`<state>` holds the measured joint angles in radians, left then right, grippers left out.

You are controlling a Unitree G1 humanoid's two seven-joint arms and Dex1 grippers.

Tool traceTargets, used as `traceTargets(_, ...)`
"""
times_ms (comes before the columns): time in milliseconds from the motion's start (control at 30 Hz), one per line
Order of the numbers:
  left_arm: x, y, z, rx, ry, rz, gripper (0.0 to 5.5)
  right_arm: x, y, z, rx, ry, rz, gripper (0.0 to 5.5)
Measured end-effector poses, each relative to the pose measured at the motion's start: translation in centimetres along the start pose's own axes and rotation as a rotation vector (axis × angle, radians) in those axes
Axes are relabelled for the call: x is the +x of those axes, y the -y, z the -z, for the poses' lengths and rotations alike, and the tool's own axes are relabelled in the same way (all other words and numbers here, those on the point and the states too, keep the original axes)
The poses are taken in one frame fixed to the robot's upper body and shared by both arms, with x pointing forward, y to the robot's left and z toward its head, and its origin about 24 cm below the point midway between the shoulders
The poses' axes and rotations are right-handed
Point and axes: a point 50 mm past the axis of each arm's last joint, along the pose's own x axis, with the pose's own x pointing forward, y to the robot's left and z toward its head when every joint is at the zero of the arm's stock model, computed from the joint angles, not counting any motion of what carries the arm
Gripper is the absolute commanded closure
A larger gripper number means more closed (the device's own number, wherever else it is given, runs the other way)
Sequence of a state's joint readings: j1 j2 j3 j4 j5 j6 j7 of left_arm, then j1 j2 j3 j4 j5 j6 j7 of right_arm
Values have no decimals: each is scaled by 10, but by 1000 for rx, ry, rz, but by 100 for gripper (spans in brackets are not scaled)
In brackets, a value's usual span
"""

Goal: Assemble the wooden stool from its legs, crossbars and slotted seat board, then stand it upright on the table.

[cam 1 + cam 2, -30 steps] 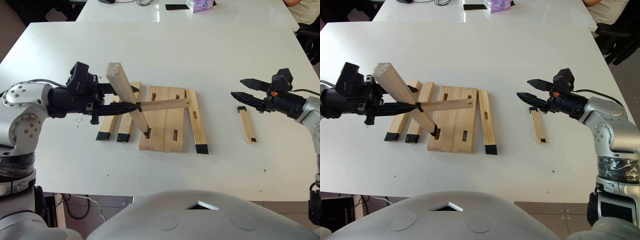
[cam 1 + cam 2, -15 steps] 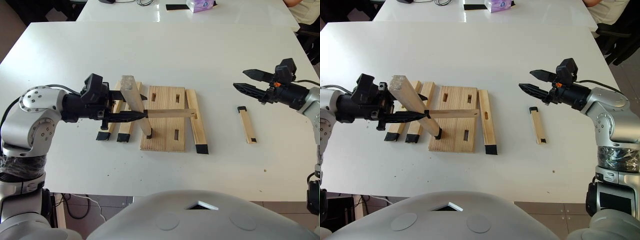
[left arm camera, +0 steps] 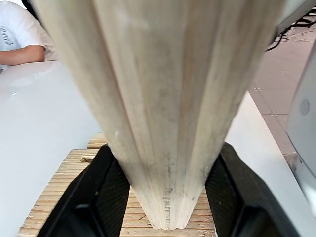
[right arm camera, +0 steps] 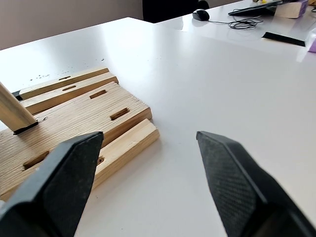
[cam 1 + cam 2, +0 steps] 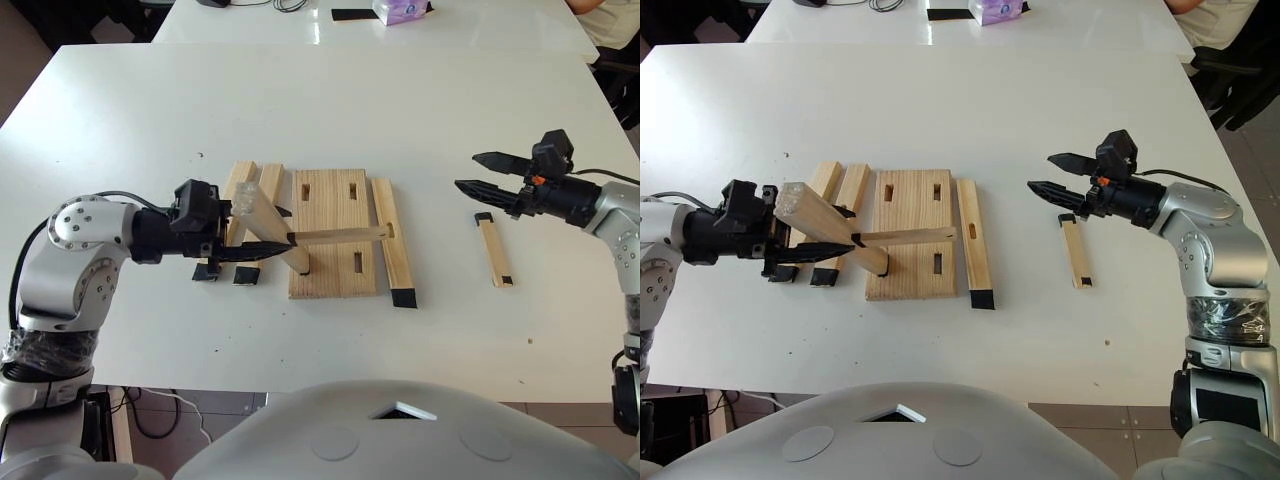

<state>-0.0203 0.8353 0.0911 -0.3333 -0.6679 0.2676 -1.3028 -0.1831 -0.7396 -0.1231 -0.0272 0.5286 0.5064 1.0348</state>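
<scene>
Leg [image 5: 262, 212] is gripped tilted by closed left gripper [image 5: 268, 246], foot at near-left slot of seat board [image 5: 325, 275], right gripper [image 5: 467, 170] held open, empty; foot may be levered out or board dragged if forced aslant.

A wide strip of table [image 5: 440, 250] lies open between the flat leg [image 5: 392, 240] beside the board [image 5: 330, 278] and the short bar [image 5: 493, 252]. Above the board, the tilted leg [image 5: 270, 225] and the crossbar [image 5: 340, 236] running across it bar the way
</scene>
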Motion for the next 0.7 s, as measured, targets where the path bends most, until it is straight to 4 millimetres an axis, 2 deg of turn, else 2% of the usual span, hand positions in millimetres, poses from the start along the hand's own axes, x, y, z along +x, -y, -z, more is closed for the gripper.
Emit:
traceTargets(233, 6, 8, 4, 18, -7, -13, 347, 6, -8, 4, 10, 19, -9, 201)
traceTargets(400, 9, 11, 6, 71, -13, 3, 347, 10, -15, 14, 48, 27, -5, 201)
traceTargets(700, 5, -2, 9, 80, -37, 20, 347, 15, -24, 17, 71, 59, 15, 201)
